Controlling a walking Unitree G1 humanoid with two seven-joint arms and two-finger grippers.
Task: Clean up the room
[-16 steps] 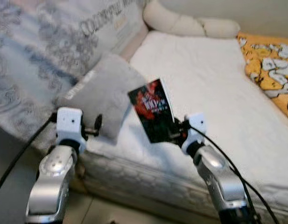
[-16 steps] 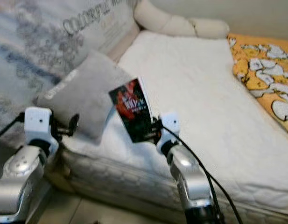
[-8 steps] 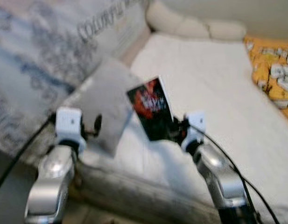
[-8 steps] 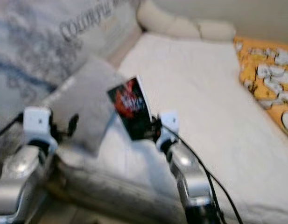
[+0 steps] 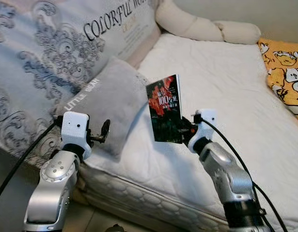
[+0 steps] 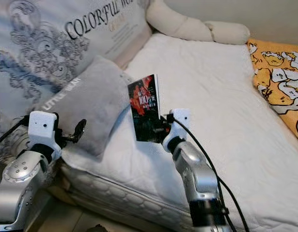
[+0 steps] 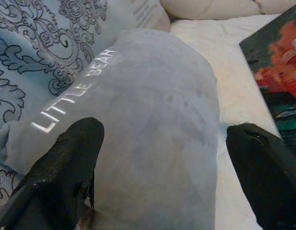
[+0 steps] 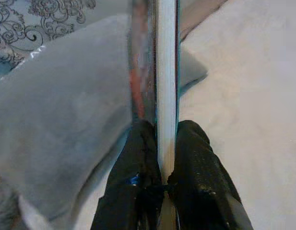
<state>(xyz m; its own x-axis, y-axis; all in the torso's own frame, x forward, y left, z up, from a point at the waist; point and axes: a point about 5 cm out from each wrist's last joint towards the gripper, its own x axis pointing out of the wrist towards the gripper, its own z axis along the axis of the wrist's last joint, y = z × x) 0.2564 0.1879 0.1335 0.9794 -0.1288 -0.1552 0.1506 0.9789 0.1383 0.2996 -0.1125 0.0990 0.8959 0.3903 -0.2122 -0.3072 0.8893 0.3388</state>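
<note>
At 9 o'clock in the head view, a big patterned pillow point(image 5: 52, 53) w/ "COLORFUL" lettering leans along the bed's left side. Just below it, approx 8 o'clock, the left gripper point(image 5: 103, 132) hangs off the mattress edge w/ its 2 fingers point(image 7: 71, 153) spread wide, nothing between them; they point toward 12 o'clock at the grey cushion point(image 5: 107, 101). The wrist view shows that cushion, marked "LITTLE BEAR", just ahead of the open fingers, not touched.

Centre: the book point(image 5: 165, 108) stands nearly upright in the air above the white mattress point(image 5: 221, 77), near its front edge. Long axis runs roughly 6 to 12 o'clock, top leaning slightly toward 11 o'clock. Dark cover w/ red art and "100" faces the camera; the white page block sits along its right side. Bottom end sits in the right gripper point(image 5: 183, 131), at approx 5 o'clock of the book. Right wrist view: both fingers point(image 8: 195, 167) pinched tight on the book's lower end, 1 per cover, page edges point(image 8: 166, 72) facing the wrist cam, book's length standing upright across the fingers.

At 12 o'clock a cream bolster point(image 5: 197, 26) lies across the head of the bed. At 3 o'clock an orange blanket point(image 5: 286, 63) w/ cartoon print covers the mattress's right part, well apart from the book.
</note>
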